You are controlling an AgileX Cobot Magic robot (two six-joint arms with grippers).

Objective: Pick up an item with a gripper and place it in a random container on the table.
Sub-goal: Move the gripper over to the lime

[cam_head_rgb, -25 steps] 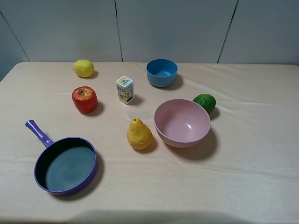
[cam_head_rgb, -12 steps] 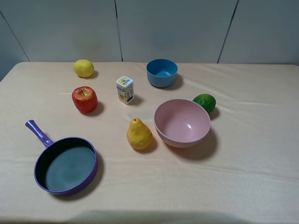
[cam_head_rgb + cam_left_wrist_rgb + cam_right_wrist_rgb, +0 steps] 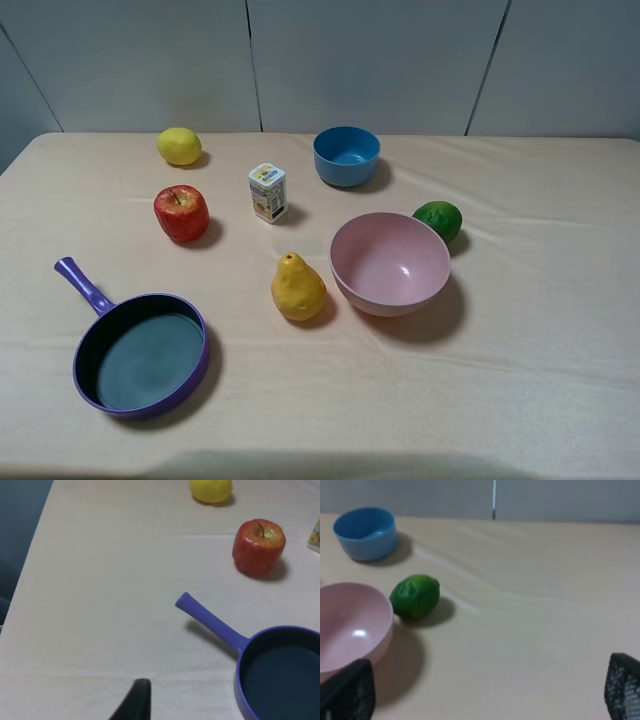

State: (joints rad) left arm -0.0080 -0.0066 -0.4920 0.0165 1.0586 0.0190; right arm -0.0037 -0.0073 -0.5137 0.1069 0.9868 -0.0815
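Note:
The dark-green lime [image 3: 438,220] lies on the beige table [image 3: 540,330], just behind and to the right of the pink bowl. It also shows in the right wrist view [image 3: 415,596]. The small blue bowl [image 3: 346,155] stands empty at the back middle, and shows in the right wrist view [image 3: 366,533]. My right gripper [image 3: 484,692] is open and empty, its fingertips wide apart and well short of the lime. Of my left gripper only one black fingertip [image 3: 137,701] shows, over bare cloth near the pan handle. Neither gripper appears in the exterior view.
A pink bowl [image 3: 390,263] stands in the middle, a yellow pear [image 3: 297,288] to its left. A purple frying pan [image 3: 142,350] lies front left. A red apple [image 3: 181,212], a yellow lemon [image 3: 179,146] and a small carton [image 3: 267,192] stand behind.

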